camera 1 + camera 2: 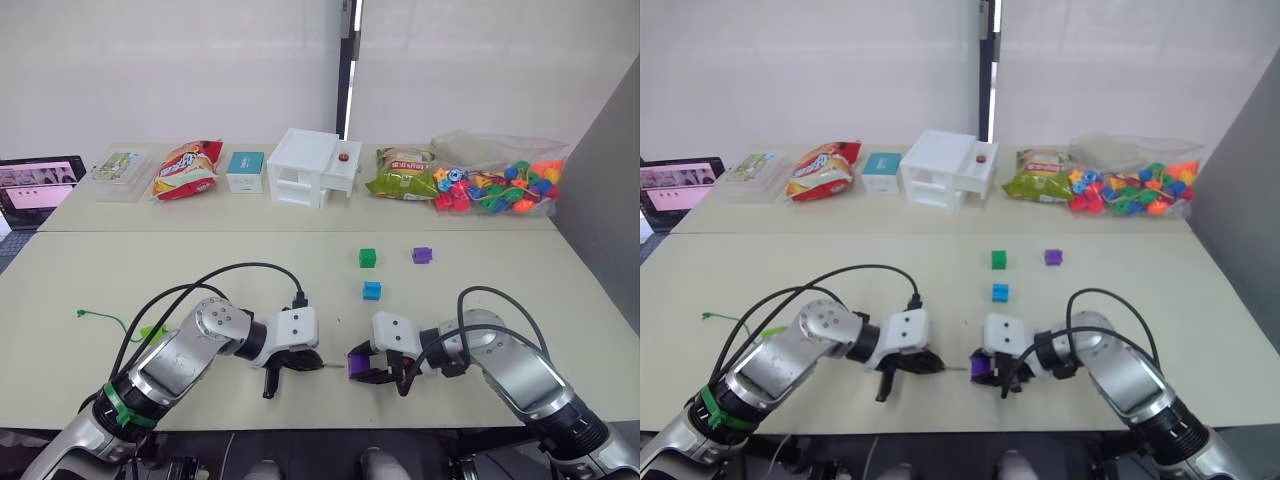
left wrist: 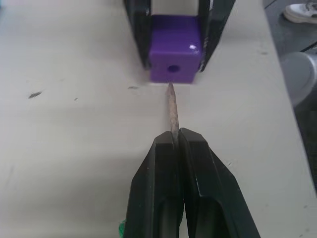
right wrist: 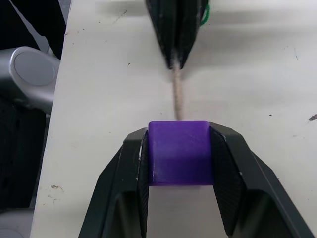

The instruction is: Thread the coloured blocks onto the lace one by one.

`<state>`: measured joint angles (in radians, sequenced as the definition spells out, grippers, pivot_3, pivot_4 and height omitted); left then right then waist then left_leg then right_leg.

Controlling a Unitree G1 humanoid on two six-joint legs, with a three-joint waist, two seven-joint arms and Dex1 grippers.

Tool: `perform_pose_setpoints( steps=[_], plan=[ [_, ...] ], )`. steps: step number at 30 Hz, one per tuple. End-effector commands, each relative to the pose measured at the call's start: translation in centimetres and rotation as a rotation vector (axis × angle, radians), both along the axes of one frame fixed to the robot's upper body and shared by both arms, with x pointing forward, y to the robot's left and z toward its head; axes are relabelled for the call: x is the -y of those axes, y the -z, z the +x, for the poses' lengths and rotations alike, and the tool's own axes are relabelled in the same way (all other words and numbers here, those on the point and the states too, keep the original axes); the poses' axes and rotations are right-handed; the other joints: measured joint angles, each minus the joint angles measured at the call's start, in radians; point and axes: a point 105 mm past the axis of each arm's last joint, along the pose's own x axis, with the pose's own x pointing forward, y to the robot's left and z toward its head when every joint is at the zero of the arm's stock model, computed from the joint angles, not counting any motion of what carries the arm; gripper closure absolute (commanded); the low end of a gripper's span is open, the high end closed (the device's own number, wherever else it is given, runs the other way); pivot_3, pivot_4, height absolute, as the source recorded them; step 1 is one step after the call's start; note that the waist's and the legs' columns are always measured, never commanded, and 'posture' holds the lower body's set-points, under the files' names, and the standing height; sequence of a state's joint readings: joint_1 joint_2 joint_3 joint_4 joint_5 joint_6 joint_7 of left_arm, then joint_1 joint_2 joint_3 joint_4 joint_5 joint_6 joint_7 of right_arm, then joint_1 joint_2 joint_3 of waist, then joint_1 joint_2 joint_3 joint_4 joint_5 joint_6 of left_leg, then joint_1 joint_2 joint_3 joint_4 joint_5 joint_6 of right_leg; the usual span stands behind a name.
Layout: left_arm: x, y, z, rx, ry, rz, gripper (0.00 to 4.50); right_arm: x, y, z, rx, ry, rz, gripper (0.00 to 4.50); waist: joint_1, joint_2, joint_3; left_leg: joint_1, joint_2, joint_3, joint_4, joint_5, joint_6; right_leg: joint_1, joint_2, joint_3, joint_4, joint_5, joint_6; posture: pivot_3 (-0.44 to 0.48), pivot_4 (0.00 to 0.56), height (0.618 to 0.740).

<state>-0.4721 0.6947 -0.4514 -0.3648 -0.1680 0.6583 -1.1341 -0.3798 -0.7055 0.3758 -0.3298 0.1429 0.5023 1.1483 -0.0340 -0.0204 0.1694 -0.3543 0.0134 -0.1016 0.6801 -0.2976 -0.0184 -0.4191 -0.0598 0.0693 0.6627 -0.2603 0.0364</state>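
Observation:
My right gripper [image 1: 362, 371] is shut on a purple block [image 2: 175, 48] near the table's front edge, its hole facing my left gripper. My left gripper [image 1: 300, 364] is shut on the lace, whose stiff greyish tip [image 2: 172, 110] points at the hole and stops just short of it. The green cord of the lace [image 1: 110, 320] trails left across the table to a small knot. A dark green block [image 1: 367, 257], a blue block [image 1: 372, 290] and a second purple block [image 1: 422, 255] lie farther back on the table.
Along the far table stand a clear bag of mixed bright beads [image 1: 497, 187], two snack bags [image 1: 187, 168], a white box [image 1: 311, 166], a small teal box [image 1: 245, 170] and a clear tray [image 1: 122, 172]. Black cables [image 1: 230, 275] loop over both arms.

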Motion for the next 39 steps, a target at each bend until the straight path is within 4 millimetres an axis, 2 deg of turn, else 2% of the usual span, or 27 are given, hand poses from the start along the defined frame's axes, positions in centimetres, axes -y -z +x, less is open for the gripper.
perform_pose_setpoints(
  steps=[1,14,29,32,39],
  plan=[
    [0.6,-1.1,-0.2,0.028,0.008,-0.037,4.50,0.4,0.0,0.5,0.014,0.032,-0.010,3.32,-0.001,0.000,0.000,0.000,0.000,0.000,0.000,0.000,0.000,0.000,0.000,0.000,0.000,0.000,0.000,0.000,0.150,0.740],
    [1.1,-1.4,-0.3,0.033,0.000,-0.061,4.50,0.4,0.3,0.2,0.001,0.026,-0.022,3.32,0.001,0.000,0.000,0.000,0.000,0.000,0.000,0.000,0.000,0.000,0.000,0.000,0.000,0.000,0.000,0.000,0.150,0.740],
    [1.3,-1.6,-1.0,0.009,0.022,-0.085,4.50,0.3,0.3,0.8,-0.002,0.072,-0.007,3.32,-0.003,0.000,0.000,0.000,0.000,0.000,0.000,0.000,0.000,0.000,0.000,0.000,0.000,0.000,0.000,0.000,0.150,0.740],
    [1.7,-1.6,-0.6,0.016,0.013,-0.095,4.50,0.3,0.1,0.6,-0.005,0.063,-0.007,3.32,-0.003,0.000,0.000,0.001,0.000,0.000,0.000,0.000,0.000,0.000,0.000,0.000,0.000,0.000,0.000,0.000,0.150,0.740],
    [4.1,-1.3,-0.2,0.004,0.025,-0.152,4.50,-0.1,-0.3,0.5,-0.003,0.073,0.007,3.32,-0.001,0.000,0.000,0.001,0.000,0.000,0.000,0.000,0.000,0.001,0.000,0.000,0.000,0.000,0.000,0.000,0.150,0.740]
  ],
)
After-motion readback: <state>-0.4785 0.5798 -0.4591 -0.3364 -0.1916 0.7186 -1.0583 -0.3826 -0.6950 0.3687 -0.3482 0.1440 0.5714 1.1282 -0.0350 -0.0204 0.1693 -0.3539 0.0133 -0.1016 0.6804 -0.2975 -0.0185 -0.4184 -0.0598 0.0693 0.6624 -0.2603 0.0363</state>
